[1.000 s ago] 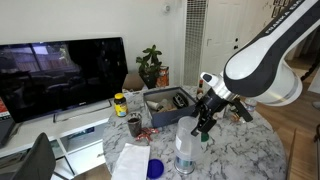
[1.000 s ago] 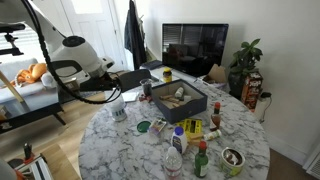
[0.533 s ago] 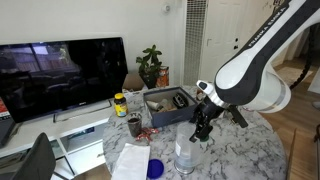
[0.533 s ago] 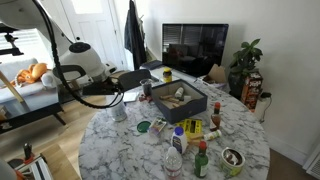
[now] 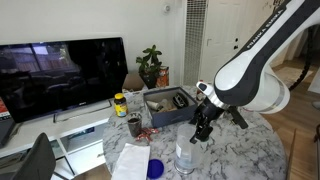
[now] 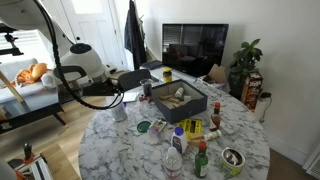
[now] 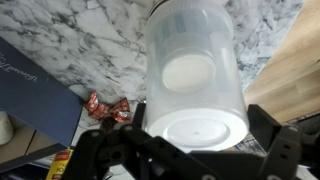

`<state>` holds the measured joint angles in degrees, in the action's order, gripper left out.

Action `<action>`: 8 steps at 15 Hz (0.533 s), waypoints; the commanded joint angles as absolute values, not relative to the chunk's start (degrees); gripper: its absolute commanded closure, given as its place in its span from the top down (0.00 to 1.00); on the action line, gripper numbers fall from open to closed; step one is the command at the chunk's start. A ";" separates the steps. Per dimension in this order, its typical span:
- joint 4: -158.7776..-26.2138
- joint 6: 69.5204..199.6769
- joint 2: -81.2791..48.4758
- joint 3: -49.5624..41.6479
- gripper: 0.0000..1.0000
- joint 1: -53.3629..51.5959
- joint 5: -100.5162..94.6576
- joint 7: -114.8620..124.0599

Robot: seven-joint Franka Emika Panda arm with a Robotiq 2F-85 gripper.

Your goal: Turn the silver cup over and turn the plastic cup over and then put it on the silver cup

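In an exterior view, the black two-fingered gripper hangs low over the round grey-veined white marble table. It is just above a translucent whitish plastic cup and near a dark rectangular tray. Whether anything sits between its fingers can't be made out here.

In an exterior view from across the room, the gripper points down at the table's edge nearest the arm. The translucent whitish plastic cup is directly beneath it. I cannot tell whether the cup touches the marble.

In the wrist view, the plastic cup fills the middle, its wide round end nearest the camera and its narrower end farther off. The gripper is open over it, with a black finger on each side of the wide end. Behind it lie the marble table, a dark blue box side and a red crinkled wrapper.
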<state>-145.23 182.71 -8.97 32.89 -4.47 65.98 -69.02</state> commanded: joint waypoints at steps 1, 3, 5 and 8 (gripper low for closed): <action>-147.54 176.76 -8.00 31.04 1.00 -4.59 64.67 -64.04; -146.80 173.13 -8.67 30.73 1.00 -3.82 65.43 -62.75; -146.80 171.09 -9.00 30.07 1.00 -3.53 65.34 -61.85; -147.44 170.76 -9.32 28.91 1.00 -3.49 64.12 -60.10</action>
